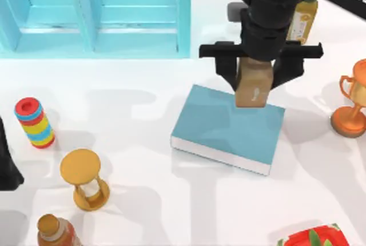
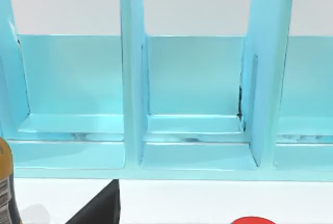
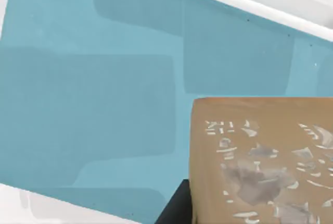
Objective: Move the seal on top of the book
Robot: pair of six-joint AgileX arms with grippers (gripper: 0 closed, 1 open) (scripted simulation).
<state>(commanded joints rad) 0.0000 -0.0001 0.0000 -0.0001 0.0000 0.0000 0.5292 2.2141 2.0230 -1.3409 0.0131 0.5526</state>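
From above, the right claw (image 1: 255, 68) grips the seal (image 1: 254, 86) over the book's (image 1: 229, 127) 1 o'clock corner, mid-worktop (image 1: 143, 200); whether seal and cover touch I cannot tell. The left arm (image 1: 7, 160) sits parked at 9 o'clock. The left wrist faces the turquoise shelf unit (image 2: 197, 104). The right wrist shows the seal (image 3: 263, 161) against the book cover (image 3: 93, 94).

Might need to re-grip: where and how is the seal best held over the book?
Hold the seal by its upper half, coming straight down from above. It is a tall, narrow, flat-sided block standing upright over the book, so two opposite flat faces suit the fingers. The right gripper already straddles it that way. The left arm is parked at the table's left edge.
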